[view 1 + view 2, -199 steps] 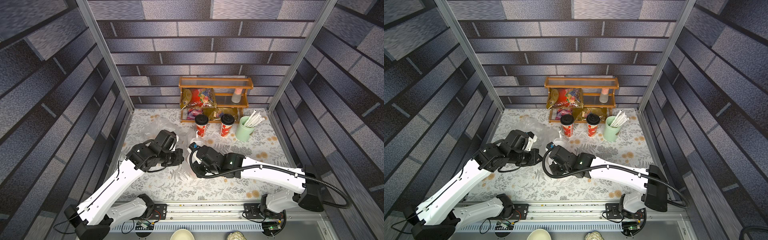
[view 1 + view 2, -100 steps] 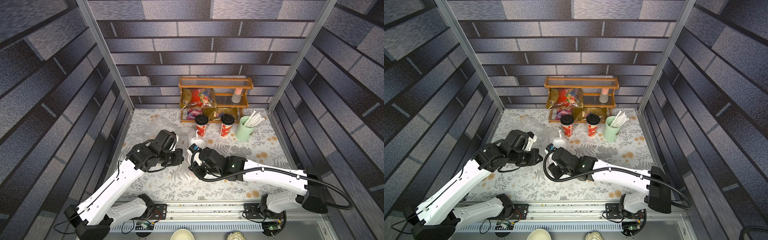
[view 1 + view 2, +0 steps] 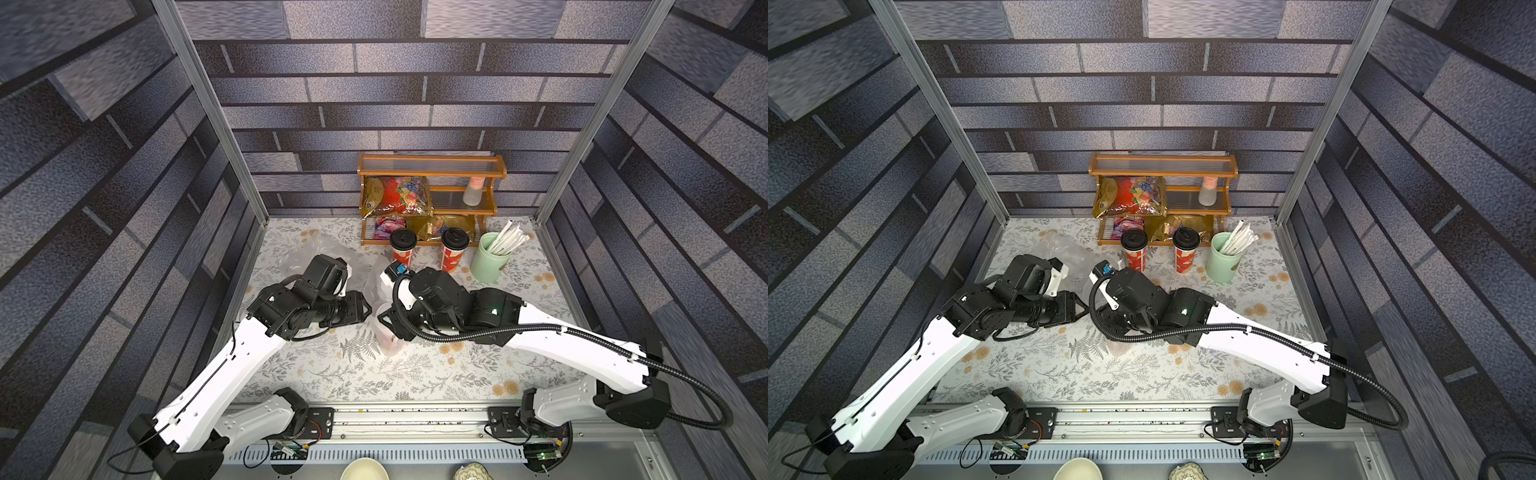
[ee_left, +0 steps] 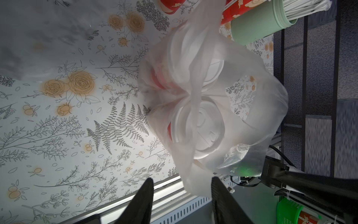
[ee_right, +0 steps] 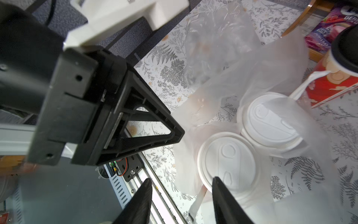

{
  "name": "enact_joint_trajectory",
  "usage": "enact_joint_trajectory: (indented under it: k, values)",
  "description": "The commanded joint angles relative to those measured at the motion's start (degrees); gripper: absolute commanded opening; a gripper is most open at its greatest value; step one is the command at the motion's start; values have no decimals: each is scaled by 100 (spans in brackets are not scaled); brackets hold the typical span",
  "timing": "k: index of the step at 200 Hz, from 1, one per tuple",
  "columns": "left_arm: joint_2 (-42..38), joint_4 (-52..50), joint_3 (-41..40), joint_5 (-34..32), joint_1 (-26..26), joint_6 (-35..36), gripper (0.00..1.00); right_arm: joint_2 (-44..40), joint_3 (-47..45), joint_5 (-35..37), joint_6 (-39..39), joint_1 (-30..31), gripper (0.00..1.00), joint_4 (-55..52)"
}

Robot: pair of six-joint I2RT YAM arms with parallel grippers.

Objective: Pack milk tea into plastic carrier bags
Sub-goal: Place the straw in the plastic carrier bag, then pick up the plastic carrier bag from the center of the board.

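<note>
Left wrist view: the left hand (image 4: 182,179) stands half open, a handle loop of the thin translucent plastic carrier bag (image 4: 251,108) hanging unclamped between its fingers (image 4: 143,197); the bag sits on the floral tabletop (image 4: 77,120) around two white-lidded red paper cups (image 4: 201,126). The right hand (image 5: 181,179) is likewise parted, empty. Two black-lidded red paper cups (image 3: 454,251) stand unbagged nearby.

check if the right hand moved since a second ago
Yes. In a top view the right hand has shifted toward the back rack: its wrist now nearly meets the nearest black-lidded cup, where a gap showed before.
</note>
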Motion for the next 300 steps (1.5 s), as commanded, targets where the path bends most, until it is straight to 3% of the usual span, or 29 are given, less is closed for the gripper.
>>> enact_joint_trajectory:
  k: [1,64,130,178,238,300]
  values:
    - [124,-69,263,136,153,330,55,-113,448,185,317,-390,52,-973]
    - [606,-75,554,652,838,986,58,280,1100,53,801,-1286,54,-2225]
    - [1127,21,837,936,830,1269,59,1003,1187,-453,719,-1570,56,-2340]
    - [1407,116,996,999,801,1419,57,1371,1228,-486,637,-1691,45,-2139]
    - [1672,194,1184,1069,757,1525,40,1428,1257,-514,591,-1811,23,-2075]
    - [1735,352,1285,1082,680,1466,5,1334,1314,-357,596,-1820,1,-2064]
